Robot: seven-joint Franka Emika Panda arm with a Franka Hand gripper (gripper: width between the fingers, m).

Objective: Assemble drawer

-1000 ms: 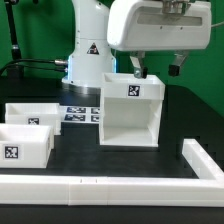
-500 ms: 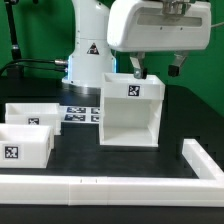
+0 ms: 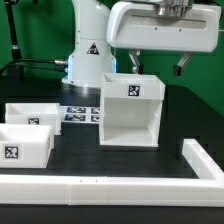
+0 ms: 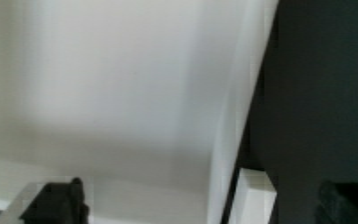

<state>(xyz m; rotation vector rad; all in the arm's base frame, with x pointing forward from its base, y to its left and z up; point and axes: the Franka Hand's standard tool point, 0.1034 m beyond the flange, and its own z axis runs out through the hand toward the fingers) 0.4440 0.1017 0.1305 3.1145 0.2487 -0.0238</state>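
The gripper (image 3: 158,68) hung with its two fingers wide apart and nothing held between them. The housing (image 3: 130,110) of the drawer stood right under the gripper, upright on the black table (image 3: 150,160), with its open front turned away from the arm's base. The two trays (image 3: 28,135) sat lower down and well off to one side of the gripper, toward the exterior view's left, with the marker board (image 3: 78,113) between them and the housing. The long rail (image 3: 100,185) lay far from the gripper, along the near edge of the table.

In the wrist view the gripper (image 4: 202,200) showed two dark fingertips (image 4: 55,200), and a white wall of the housing (image 4: 123,90) seemed to run between them. That picture was blurry, so I could not tell if a finger touched the wall.

The step looked like taking hold of the housing at its top. To do it well, the gripper should go straight down with the wall in the middle of the gap. It should close slowly, so the housing does not tip or slide. The front should stay clear for the trays.
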